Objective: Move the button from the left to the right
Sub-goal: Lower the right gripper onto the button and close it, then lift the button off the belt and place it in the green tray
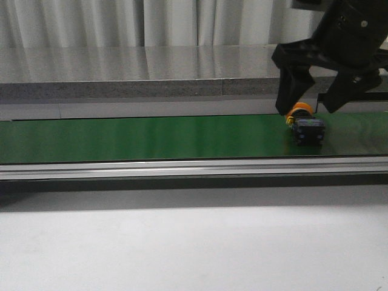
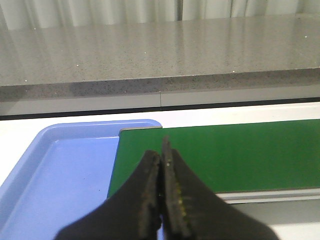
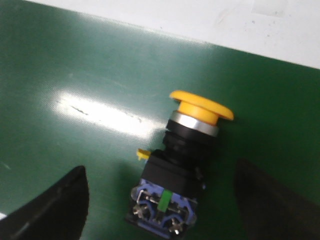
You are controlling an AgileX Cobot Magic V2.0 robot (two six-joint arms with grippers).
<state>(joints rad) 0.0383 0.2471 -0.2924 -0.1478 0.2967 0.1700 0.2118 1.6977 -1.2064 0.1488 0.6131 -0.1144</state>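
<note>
The button (image 1: pixel 307 123) lies on its side on the green belt (image 1: pixel 151 138) at the right, yellow-orange head toward the back, black body toward me. In the right wrist view the button (image 3: pixel 180 165) shows its yellow head, black body and a small green spot on the blue end. My right gripper (image 1: pixel 306 104) hangs just above it, open, with one finger (image 3: pixel 55 205) on each side and clear of it. My left gripper (image 2: pixel 161 170) is shut and empty, over the belt's left end; it is out of the front view.
A blue tray (image 2: pixel 60 175) sits left of the belt's end. A metal rail (image 1: pixel 182 167) runs along the belt's front edge. A grey stone counter (image 1: pixel 151 70) and white curtains lie behind. White table surface (image 1: pixel 182 242) is in front.
</note>
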